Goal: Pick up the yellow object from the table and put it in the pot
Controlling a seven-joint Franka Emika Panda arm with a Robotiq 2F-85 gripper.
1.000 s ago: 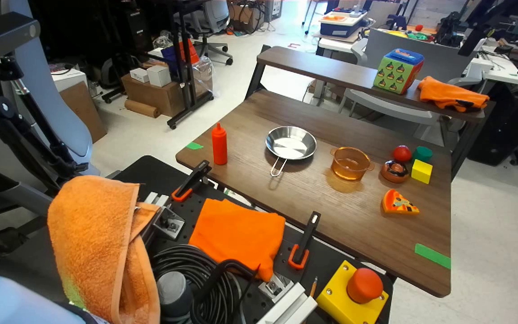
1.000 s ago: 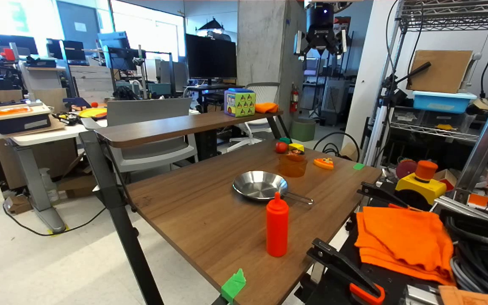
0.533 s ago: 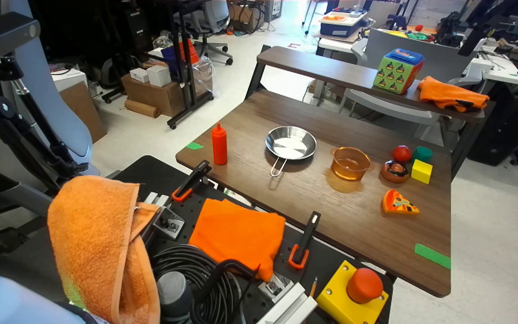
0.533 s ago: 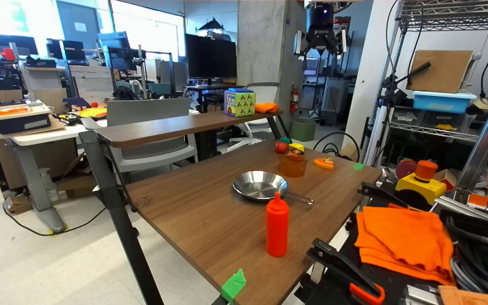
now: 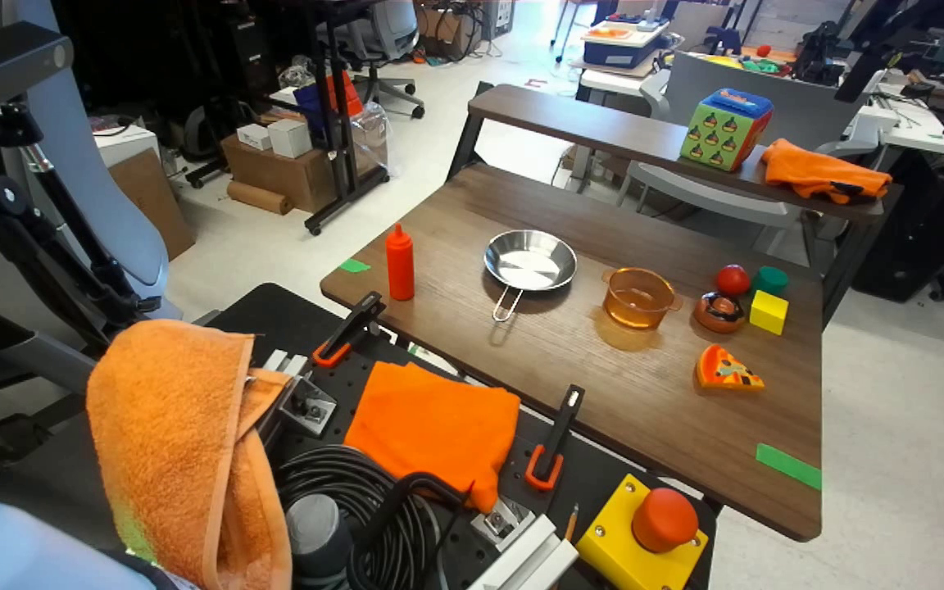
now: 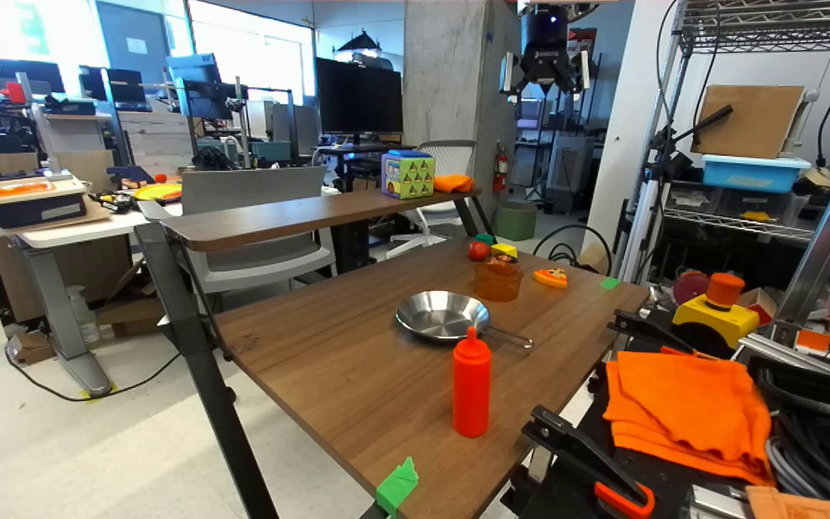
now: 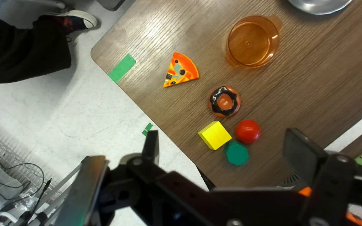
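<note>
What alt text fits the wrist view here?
Open pincer above a wood-grain table: yellow cube beside a red ball and green block; toy doughnut, pizza slice and amber pot higher in frame. Someone's leg shows at left.

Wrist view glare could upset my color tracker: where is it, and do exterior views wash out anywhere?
Wrist view: bright patch on the wooden table, small highlights on the amber pot, none on the yellow cube; in an exterior view, windows blown white.
</note>
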